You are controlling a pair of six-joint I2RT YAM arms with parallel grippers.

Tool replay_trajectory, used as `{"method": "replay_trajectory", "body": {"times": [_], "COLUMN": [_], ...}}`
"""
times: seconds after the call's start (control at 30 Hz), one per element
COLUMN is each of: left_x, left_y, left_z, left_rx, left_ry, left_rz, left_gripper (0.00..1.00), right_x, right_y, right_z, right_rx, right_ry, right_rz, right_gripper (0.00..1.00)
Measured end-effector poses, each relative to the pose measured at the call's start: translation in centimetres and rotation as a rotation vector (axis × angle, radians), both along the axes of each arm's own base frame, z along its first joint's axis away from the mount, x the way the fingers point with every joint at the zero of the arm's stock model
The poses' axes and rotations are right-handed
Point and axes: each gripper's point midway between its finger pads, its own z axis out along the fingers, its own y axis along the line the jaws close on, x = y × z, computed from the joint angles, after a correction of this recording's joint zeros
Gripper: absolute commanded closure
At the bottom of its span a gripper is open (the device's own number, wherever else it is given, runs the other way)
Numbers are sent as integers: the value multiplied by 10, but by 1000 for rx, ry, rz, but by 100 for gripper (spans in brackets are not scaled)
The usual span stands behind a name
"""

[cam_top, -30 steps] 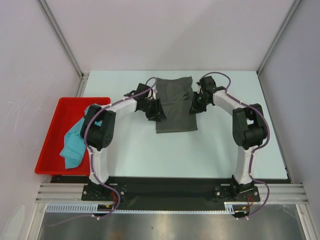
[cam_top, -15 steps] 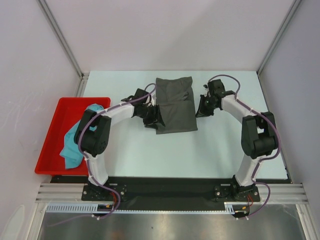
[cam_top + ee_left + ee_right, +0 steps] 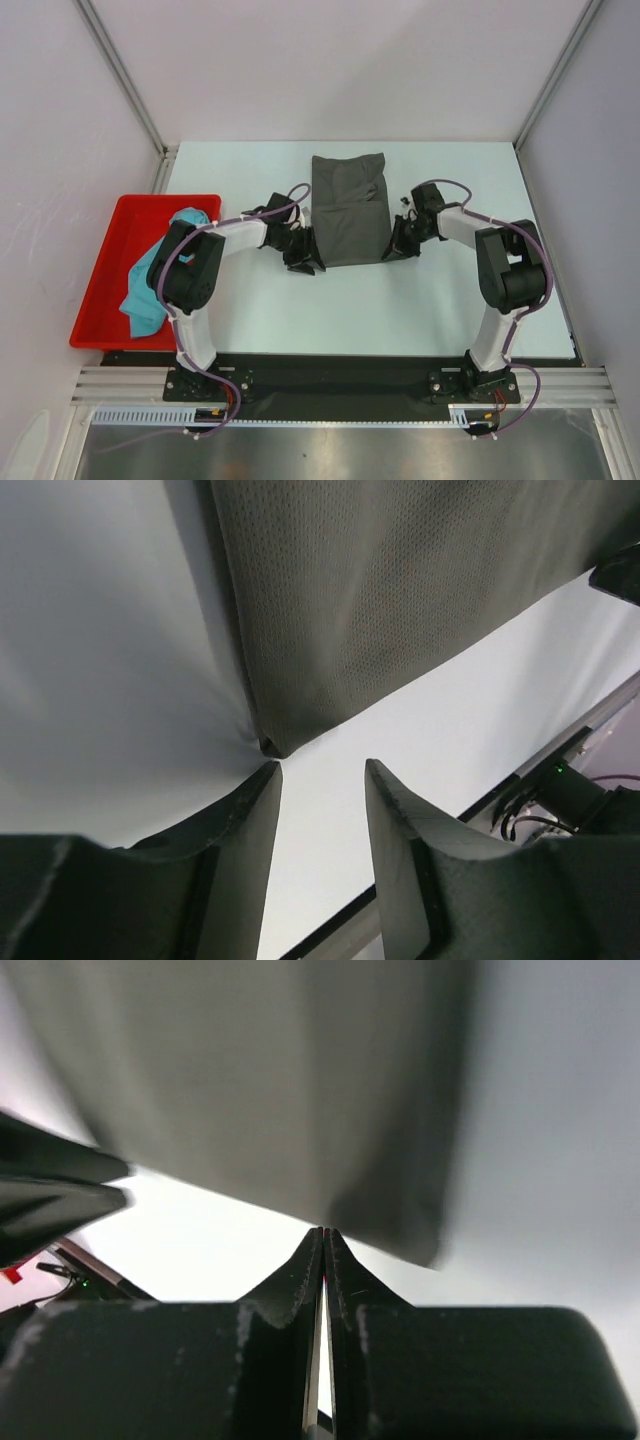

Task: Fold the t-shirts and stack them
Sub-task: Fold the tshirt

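Presently, left tool: spread to a moderate gap, gripping nothing, only bare tabletop showing between its fingers. Parked low at the near left corner of the dark grey t-shirt. Seen from the left wrist, left tool with one fingertip just beside that corner of the dark grey t-shirt; touching or not, too close to call.

Next, right tool: pressed together to a hairline slit, no cloth seen pinched in it. Set at the near right corner of the same shirt. From the right wrist, right tool with its tips just short of the hem of the dark grey t-shirt, blurred there.

Then the shirt itself: lying flat in the middle of the tabletop, between the two tools, folded into a tall rectangle with a straight near edge and some creases toward the far end. Flanked by both arms, bent inward from either side.

Elsewhere, teal t-shirt: bunched loosely in the red tray at the left edge of the tabletop, well apart from the grey one. Partly hidden behind the left arm's upper link in the top view.
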Motion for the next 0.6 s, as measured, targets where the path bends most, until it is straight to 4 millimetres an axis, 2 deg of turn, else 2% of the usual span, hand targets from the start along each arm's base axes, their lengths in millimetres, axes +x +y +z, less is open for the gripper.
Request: {"method": "replay_trajectory", "body": {"times": [0.17,0.3,0.47,0.6], "left_x": [0,0,-6,-5], "left_y": [-1,1,7,1], "left_z": [0,0,10,36], "left_rx": [-4,7,60,31], "left_ry": [-1,-10,-35,-99], "left_rz": [0,3,7,2], "left_gripper": [55,56,53,53], "right_x": [-12,-8,-9,-6], "right_y": [-37,-53,-42,-12], "right_z": [-22,-20,-1,21], "right_rx": [-16,-34,-35,17], "right_ry": [77,70,33,-28], "right_rz": [-70,-103,-66,-4], "right_gripper": [95,94,94,93]}}
